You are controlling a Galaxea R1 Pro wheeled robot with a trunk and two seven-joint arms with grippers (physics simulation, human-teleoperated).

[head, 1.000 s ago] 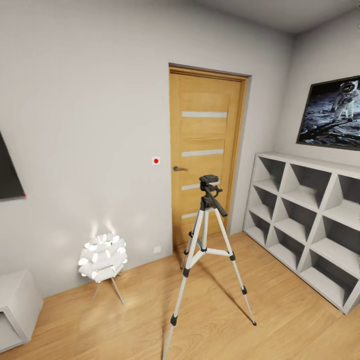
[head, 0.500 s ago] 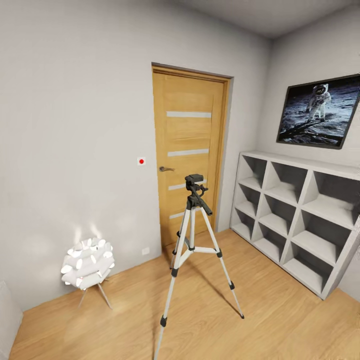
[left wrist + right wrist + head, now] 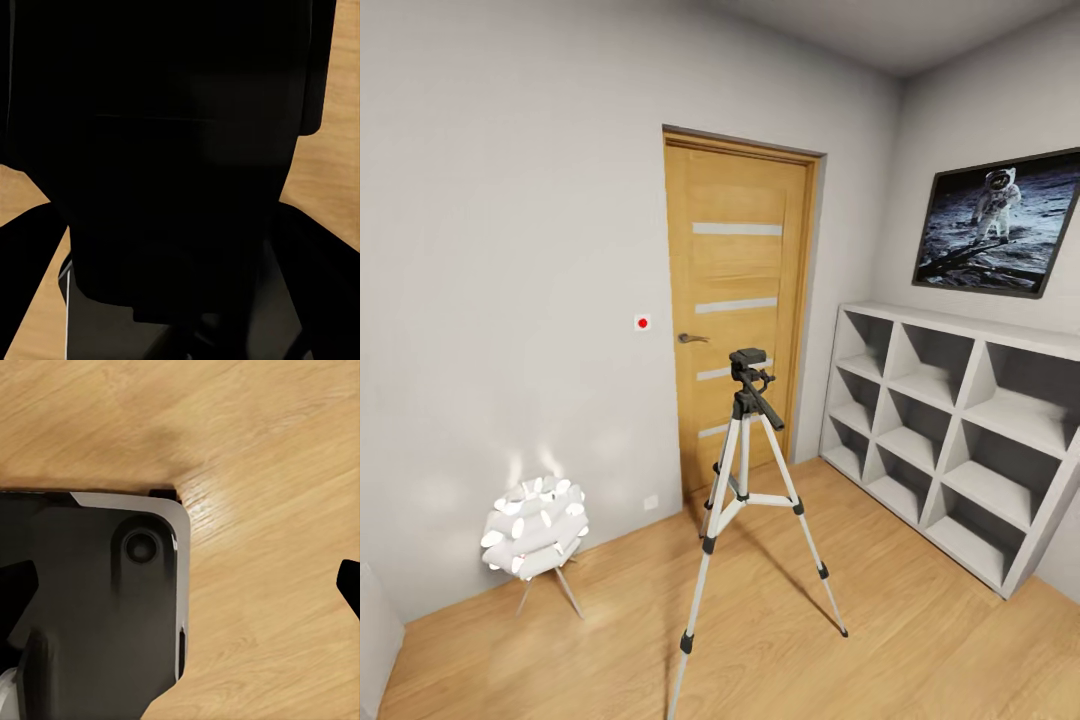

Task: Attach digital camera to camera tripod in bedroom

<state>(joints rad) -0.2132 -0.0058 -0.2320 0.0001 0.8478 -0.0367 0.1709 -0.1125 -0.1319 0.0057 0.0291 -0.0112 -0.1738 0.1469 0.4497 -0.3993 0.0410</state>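
The left wrist view is almost wholly taken up by a large black mass close to the lens, too dark to make out the fingers or how the jaws stand. In the right wrist view, the robot's black base with its grey rim sits below the camera.

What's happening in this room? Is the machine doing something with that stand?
A wheeled robot is facing a camera tripod that stands on the wood floor in front of an oak door, with a white cube shelf to one side and a glowing lamp to the other. The tripod's black head carries no camera yet. Nothing is touching the tripod. The wrist cameras look down at the floor past dark robot parts.
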